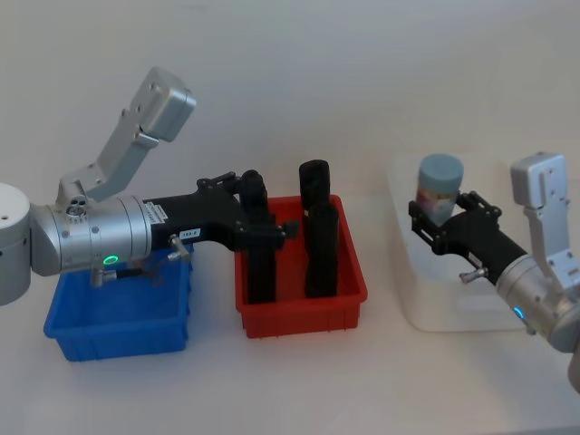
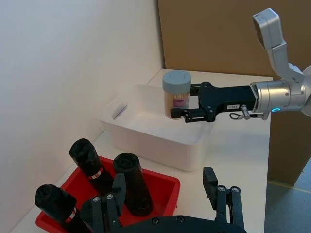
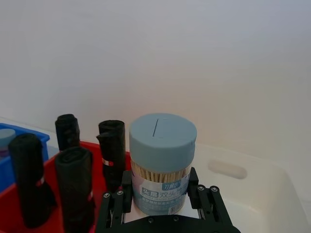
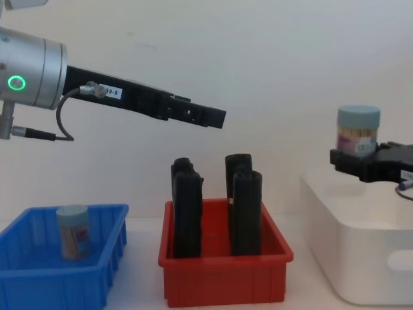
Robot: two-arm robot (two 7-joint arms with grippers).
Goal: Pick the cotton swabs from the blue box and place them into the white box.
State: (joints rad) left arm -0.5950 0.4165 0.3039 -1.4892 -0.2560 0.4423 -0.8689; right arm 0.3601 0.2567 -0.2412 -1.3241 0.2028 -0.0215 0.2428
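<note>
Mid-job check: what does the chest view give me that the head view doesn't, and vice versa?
Chest: a second jar standing in the blue box, and the left claw well above the black rolls. Head: the left arm lying across the blue box, covering its inside. Both: the right claw shut on the held jar over the white box, red bin between the boxes.
</note>
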